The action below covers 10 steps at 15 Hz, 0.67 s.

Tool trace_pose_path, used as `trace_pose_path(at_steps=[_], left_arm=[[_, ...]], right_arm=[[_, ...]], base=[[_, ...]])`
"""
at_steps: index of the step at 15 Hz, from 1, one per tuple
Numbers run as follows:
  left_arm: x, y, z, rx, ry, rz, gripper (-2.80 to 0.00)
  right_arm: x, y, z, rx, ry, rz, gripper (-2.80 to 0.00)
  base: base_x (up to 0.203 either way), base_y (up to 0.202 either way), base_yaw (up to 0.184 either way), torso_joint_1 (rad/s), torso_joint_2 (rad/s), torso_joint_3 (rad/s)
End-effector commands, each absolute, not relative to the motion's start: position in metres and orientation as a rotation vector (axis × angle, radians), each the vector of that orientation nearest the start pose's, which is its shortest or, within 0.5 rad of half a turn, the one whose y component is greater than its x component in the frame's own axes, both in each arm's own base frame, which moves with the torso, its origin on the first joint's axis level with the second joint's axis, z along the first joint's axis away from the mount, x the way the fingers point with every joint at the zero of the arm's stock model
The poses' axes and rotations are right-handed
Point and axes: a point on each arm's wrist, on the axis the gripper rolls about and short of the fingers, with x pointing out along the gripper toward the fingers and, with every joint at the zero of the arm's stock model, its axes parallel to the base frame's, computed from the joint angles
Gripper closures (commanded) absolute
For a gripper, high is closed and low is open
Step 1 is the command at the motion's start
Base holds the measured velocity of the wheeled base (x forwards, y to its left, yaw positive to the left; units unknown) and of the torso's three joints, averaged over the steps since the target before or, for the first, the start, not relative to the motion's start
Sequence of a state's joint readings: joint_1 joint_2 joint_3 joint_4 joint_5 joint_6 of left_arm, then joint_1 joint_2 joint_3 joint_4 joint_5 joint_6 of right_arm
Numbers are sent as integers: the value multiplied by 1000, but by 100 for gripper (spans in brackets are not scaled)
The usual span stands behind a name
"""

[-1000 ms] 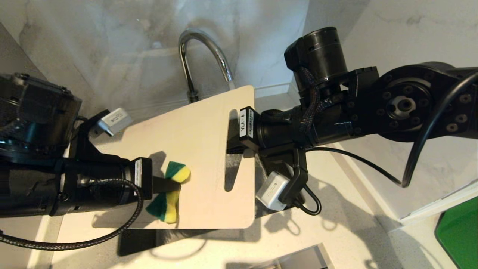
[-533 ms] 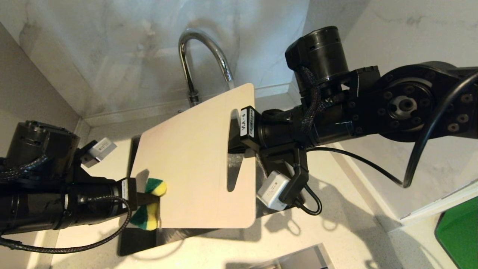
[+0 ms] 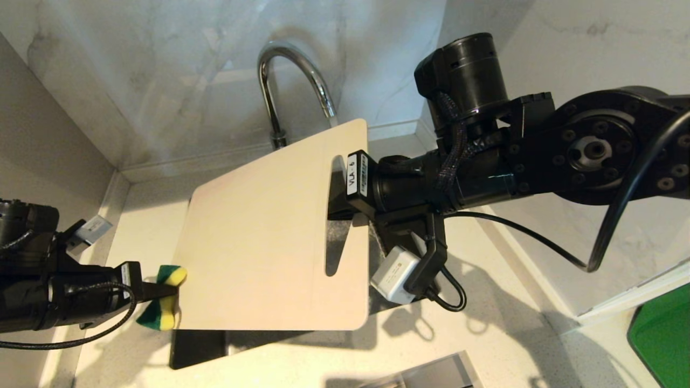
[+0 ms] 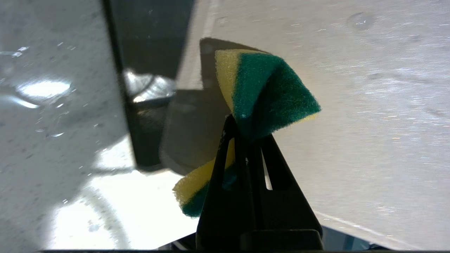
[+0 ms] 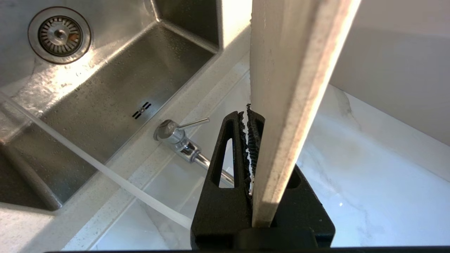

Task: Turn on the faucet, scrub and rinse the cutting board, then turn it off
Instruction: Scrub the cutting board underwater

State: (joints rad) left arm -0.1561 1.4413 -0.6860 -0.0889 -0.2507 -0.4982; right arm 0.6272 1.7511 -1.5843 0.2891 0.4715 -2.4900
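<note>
**Two pincers loaded: board on the right, sponge on the left**

Two grips, both clamped tight. Right pincer (image 3: 337,205) is closed on the cutting board (image 3: 269,237) at the strip between slot handle and short edge; in the right wrist view the board edge (image 5: 281,105) sits pinched between the fingers (image 5: 228,158). Board is held above the sink (image 5: 105,98), tilted, its far end away from the right pincer and toward the left one.

Left pincer (image 3: 156,291) is squeezed on a green-and-yellow sponge (image 3: 164,296), pinched at the middle so both ends flare out. Sponge sits just at the board's near-left corner, at its edge; left wrist view shows the sponge (image 4: 260,91) in front of the wet board face (image 4: 369,105). Contact: cannot tell.

Faucet (image 3: 294,91) stands behind the board, beyond the right pincer, spout arching over the board's back corner. A water stream (image 5: 88,161) crosses the right wrist view, lever (image 5: 191,123) sticking out from the base. Drain (image 5: 59,34) at the sink's far end. White counter (image 3: 485,334) around the sink.
</note>
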Motion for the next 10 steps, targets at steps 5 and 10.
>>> trace_pose_path(at_steps=[5, 10], left_arm=[[216, -11, 157, -549, 775, -136, 0], [219, -6, 207, -559, 623, -175, 0]], right_arm=[[257, 199, 298, -2170, -1130, 1017, 0], [257, 199, 297, -2169, -1127, 1020, 0]], base=[[0, 0, 0, 0, 0, 0], [0, 0, 0, 0, 0, 0]])
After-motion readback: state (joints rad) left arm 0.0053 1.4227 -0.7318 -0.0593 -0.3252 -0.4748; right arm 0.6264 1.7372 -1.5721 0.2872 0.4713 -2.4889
